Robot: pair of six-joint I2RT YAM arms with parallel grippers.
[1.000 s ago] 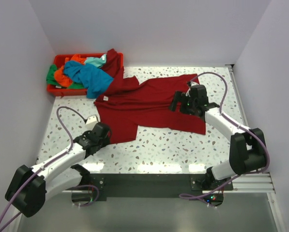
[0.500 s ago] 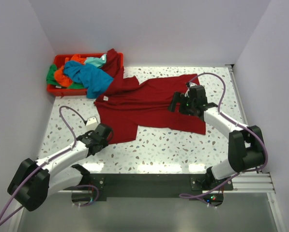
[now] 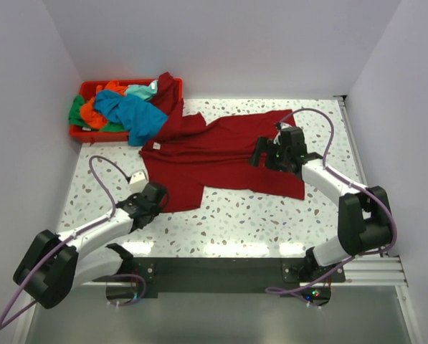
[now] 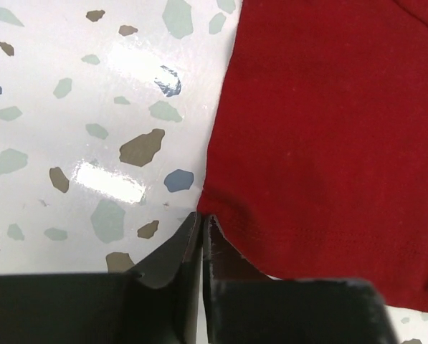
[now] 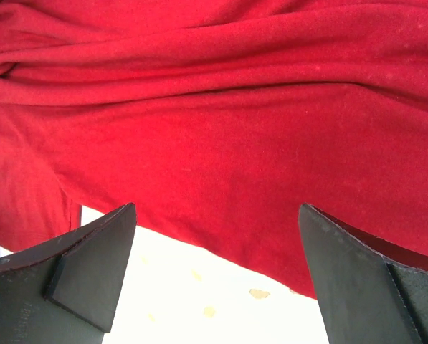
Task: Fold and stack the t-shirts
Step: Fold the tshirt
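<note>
As we looked down from overhead, the red bin sat at the tabletop's 10 o'clock corner. It was heaped with crumpled t-shirts: green at the left end, orange beside it, and teal blue spilling over the near rim.

At about 8 o'clock we found the left pincer down at the speckled surface. Its wrist camera showed the two dark fingers drawn together with only a thin slit between them. They were closed on the near-left corner of the dark red t-shirt, whose hem met the tips exactly there.

That shirt lay spread over the middle of the tabletop, running from roughly 11 o'clock to 3 o'clock. One rumpled end climbed over the bin's right end, and the near edge lay flat on the surface.

At about 2 o'clock we saw the right pincer above the shirt's right part, its fingers spread wide and holding nothing. From its wrist camera, creased red cloth filled the view beyond the parted fingers, with bare tabletop showing between them below the hem.
</note>
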